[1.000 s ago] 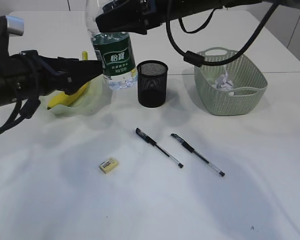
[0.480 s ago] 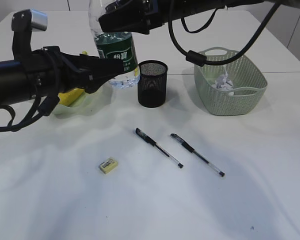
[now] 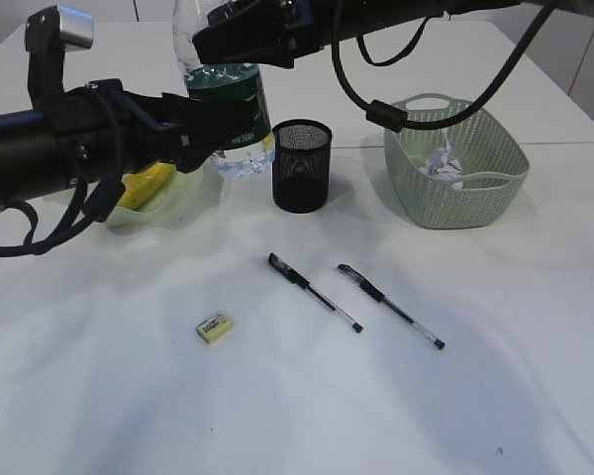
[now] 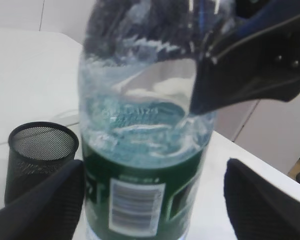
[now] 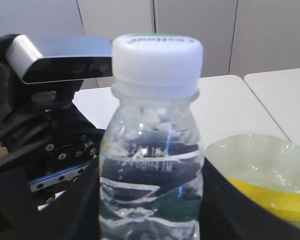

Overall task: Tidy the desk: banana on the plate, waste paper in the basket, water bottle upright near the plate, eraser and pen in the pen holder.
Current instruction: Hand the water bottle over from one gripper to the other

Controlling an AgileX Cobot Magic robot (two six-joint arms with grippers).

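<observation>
Clear plastic, thin-walled and part full: the bottle (image 3: 228,109) is held upright between plate (image 3: 193,203) and holder (image 3: 301,165) above the table (image 3: 277,396). Your right tool (image 3: 240,40) is clamped on its upper body; your left tool (image 4: 155,200) stands apart, straddling the label. Squeeze lightly (it will dent and slosh); take hold at the stiffer labelled waist.

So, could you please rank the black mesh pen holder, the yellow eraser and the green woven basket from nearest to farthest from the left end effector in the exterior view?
1. Black mesh pen holder, just right of the left end effector.
2. Yellow eraser, lower down, toward the camera.
3. Green woven basket, far right.
</observation>
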